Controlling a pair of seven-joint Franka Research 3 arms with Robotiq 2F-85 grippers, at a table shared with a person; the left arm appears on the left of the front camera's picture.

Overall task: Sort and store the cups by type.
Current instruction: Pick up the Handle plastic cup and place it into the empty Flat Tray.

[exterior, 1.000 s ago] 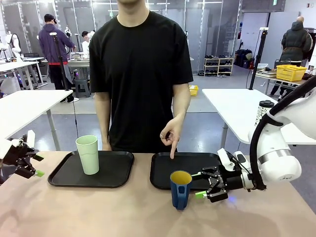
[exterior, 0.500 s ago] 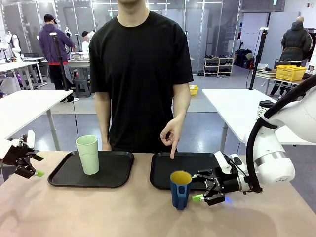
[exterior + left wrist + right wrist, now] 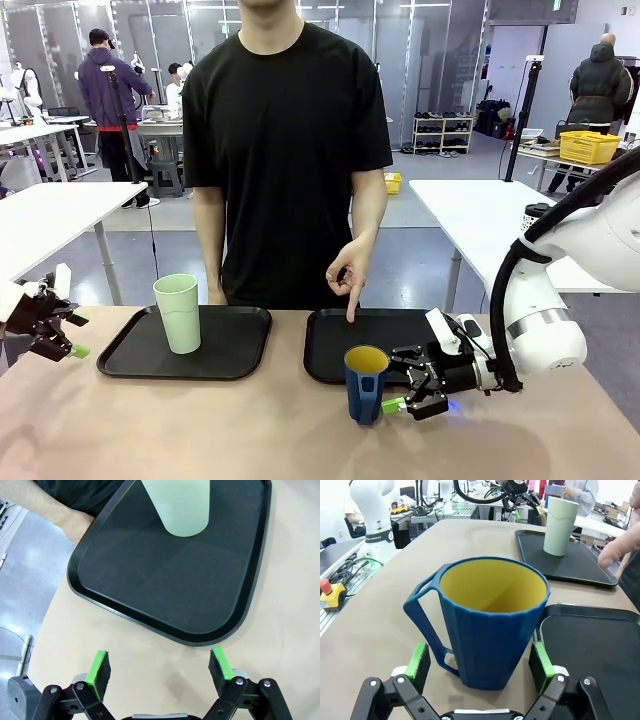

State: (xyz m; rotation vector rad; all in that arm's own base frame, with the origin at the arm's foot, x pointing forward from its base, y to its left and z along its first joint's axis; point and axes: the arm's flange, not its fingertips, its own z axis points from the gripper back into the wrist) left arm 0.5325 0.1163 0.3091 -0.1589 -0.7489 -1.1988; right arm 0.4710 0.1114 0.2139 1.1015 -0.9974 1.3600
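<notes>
The dark blue cup point(image 3: 366, 383) with a handle and yellow inside stands on the bare table just in front of the right black tray point(image 3: 335, 350). My right gripper point(image 3: 397, 382) is open at its right side. In the right wrist view the blue cup point(image 3: 490, 625) stands between the green pads point(image 3: 418, 661), which flank its base without pressing it. The pale green tumbler point(image 3: 178, 312) stands upright on the left black tray point(image 3: 225, 355). At the table's far left my left gripper point(image 3: 68, 336) is open and holds nothing; in its wrist view the left gripper point(image 3: 162, 667) faces the tray point(image 3: 165, 590) and the tumbler point(image 3: 182, 505).
A person stands at the far side, one hand point(image 3: 348, 272) pointing a finger down at the right tray's back edge. A white speckled travel mug point(image 3: 534, 222) stands on another table behind my right arm. Bare tabletop point(image 3: 200, 430) lies in front of both trays.
My right gripper has slid left along the table until its open fingers sit on either side of the blue cup. The left arm, the tumbler and the person's hand have hardly moved.
</notes>
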